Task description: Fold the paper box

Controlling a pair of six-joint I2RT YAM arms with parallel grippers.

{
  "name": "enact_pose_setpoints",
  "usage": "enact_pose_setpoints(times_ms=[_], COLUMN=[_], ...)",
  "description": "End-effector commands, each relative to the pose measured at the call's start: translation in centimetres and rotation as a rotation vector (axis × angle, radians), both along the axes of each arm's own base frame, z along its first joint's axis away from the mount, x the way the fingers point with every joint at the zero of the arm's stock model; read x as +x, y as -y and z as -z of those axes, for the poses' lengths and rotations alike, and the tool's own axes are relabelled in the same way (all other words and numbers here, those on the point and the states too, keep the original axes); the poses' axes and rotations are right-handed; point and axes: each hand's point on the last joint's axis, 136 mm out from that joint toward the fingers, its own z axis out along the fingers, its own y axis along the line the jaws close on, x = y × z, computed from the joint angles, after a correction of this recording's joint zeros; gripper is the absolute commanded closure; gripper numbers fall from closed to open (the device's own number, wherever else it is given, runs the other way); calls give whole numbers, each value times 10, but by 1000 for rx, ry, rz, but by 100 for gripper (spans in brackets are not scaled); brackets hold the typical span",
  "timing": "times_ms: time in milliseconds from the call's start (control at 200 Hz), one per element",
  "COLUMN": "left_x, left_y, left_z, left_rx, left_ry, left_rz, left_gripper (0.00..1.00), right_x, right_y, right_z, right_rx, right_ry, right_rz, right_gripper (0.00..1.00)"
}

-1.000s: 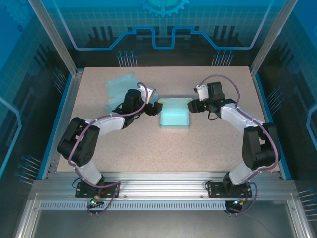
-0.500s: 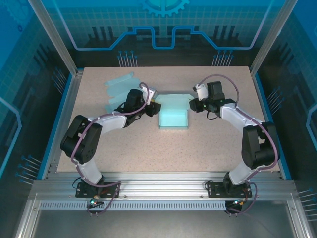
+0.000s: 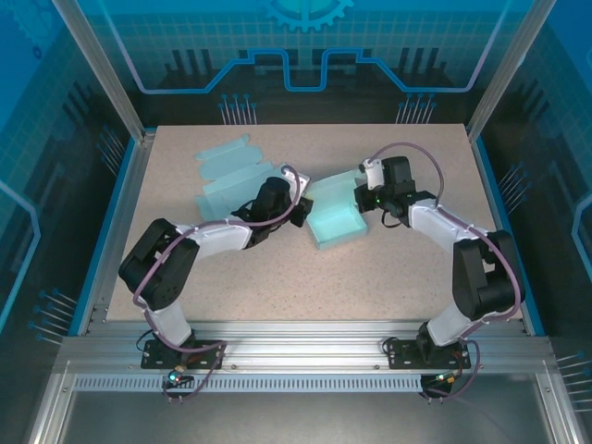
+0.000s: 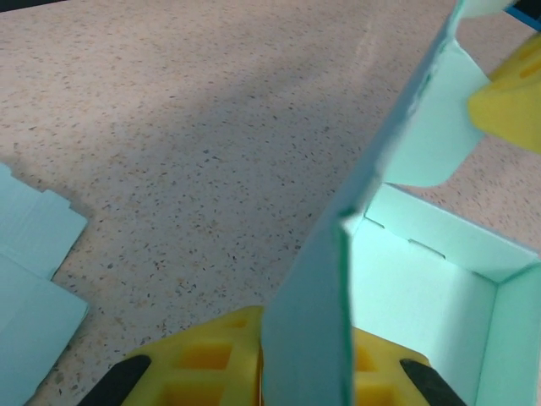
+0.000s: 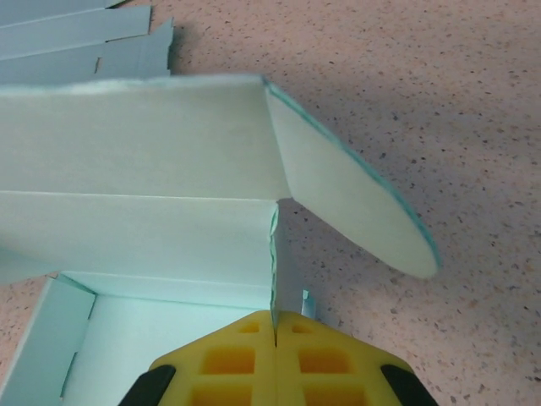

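A pale mint paper box (image 3: pixel 335 217) stands half-folded at mid-table, turned a little askew, its lid flap raised toward the back. My left gripper (image 3: pixel 298 212) is shut on the box's left wall (image 4: pixel 314 321), which runs up between its yellow fingers (image 4: pixel 211 359). On the opposite side, my right gripper (image 3: pixel 363 199) is shut on the box's right wall (image 5: pixel 272 279), pinched thin between its yellow pads (image 5: pixel 232 359). The lid (image 5: pixel 135 135) and a rounded tuck flap (image 5: pixel 351 207) stand clear of the open inside (image 5: pixel 161 334).
Flat unfolded mint box blanks (image 3: pixel 227 171) lie spread at the back left of the speckled table (image 3: pixel 277 277); their edges show in the left wrist view (image 4: pixel 34 279) and the right wrist view (image 5: pixel 76 34). A blue rail (image 3: pixel 116 217) edges the table's left side.
Both grippers have gone from open to shut on the box's side walls. The left arm has reached further right, and the box has turned askew and shifted slightly toward the front right.
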Motion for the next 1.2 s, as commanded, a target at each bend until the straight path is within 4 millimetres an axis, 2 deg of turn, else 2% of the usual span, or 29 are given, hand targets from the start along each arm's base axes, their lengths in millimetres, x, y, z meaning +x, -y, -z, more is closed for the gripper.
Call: enact_pose_setpoints(times_ms=[0, 135, 165, 185, 225, 360, 430, 540, 730, 875, 965, 1106, 1196], left_x=[18, 25, 26, 26, 27, 28, 26, 20, 7, -2, -7, -9, -7], left_y=[5, -2, -3, -2, -3, 3, 5, 5, -13, -28, -36, -43, -42], left_z=[-25, -27, -28, -30, -31, -38, -36, -33, -24, -16, -14, -23, -33], left_rx=[-77, -138, -156, -169, -188, -216, -213, -220, -166, -111, -111, -113, -120], left_ry=[61, 42, 36, 33, 27, 14, -8, -32, -48, -57, -62, -35, -17], left_rz=[-120, -235, -255, -268, -289, -328, -342, -340, -368, -386, -384, -317, -218], left_gripper=[85, 83, 80, 79, 77, 66, 57, 49, 41, 25, 24, 23, 15], right_x=[-8, -17, -16, -22, -25, -30, -30, -31, -30, -30, -31, -32, -33], right_y=[-14, -18, -19, -18, -17, -16, -16, -14, -12, -11, -11, -9, -9], right_z=[-5, -9, -15, -7, -6, -8, -9, -5, -3, -6, -7, -8, -9], right_rx=[35, 36, 38, 32, 32, 37, 34, 21, 14, 12, 11, 2, 0], right_ry=[24, 67, 92, 81, 92, 129, 139, 132, 128, 132, 133, 136, 140], right_rz=[11, 17, 23, 26, 32, 52, 62, 76, 87, 91, 90, 90, 85], right_gripper=[100, 100, 100, 100, 100, 100, 100, 100, 100, 100, 100, 100, 100])
